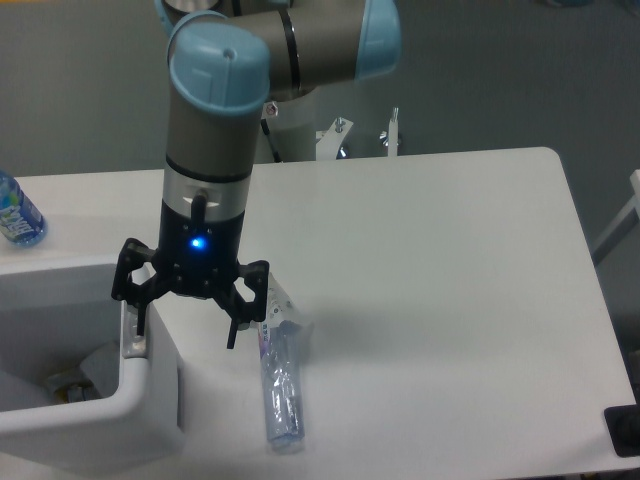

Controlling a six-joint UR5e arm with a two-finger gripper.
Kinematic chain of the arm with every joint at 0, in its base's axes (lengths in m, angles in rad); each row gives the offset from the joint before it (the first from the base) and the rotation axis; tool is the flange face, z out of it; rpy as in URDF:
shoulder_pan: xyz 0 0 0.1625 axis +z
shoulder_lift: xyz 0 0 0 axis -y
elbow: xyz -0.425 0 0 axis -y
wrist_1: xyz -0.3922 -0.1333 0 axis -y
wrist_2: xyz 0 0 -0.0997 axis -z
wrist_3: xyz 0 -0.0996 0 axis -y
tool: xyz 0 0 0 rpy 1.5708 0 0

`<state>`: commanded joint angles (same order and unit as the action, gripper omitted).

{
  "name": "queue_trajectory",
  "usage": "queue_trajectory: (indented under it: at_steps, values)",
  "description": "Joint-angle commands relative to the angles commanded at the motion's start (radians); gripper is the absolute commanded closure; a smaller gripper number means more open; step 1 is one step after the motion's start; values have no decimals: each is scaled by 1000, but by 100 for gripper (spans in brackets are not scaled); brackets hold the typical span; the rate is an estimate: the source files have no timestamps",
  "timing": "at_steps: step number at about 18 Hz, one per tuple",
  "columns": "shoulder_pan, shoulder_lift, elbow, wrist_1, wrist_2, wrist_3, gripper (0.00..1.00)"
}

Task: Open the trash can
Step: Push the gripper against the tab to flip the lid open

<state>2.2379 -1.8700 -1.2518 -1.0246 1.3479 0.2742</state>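
The white trash can (pixel 150 395) stands at the lower left of the table, its top open so that I look down into a dim inside with crumpled rubbish at the bottom. The flat lid is out of sight. A small grey button strip (pixel 132 345) sits on the right rim. My gripper (pixel 185 335) hangs open over that rim, left finger just above the button strip, right finger (pixel 233 330) outside the bin. Nothing is held between the fingers.
A crushed clear plastic bottle (pixel 280 385) lies on the table just right of the bin, under the gripper's right side. A blue-labelled water bottle (pixel 15 212) stands at the far left edge. The arm's base (pixel 300 130) is mounted behind the table.
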Motion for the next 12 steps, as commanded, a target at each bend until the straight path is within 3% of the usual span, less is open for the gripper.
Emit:
queue_trajectory:
  at_steps: [2, 4, 9, 12]
  values:
    - [19, 9, -8, -34, 86, 129, 0]
    - [41, 26, -9, -106, 152, 225, 0]
    - [141, 58, -26, -241, 165, 406, 0]
    - [175, 60, -55, -258, 171, 535, 0]
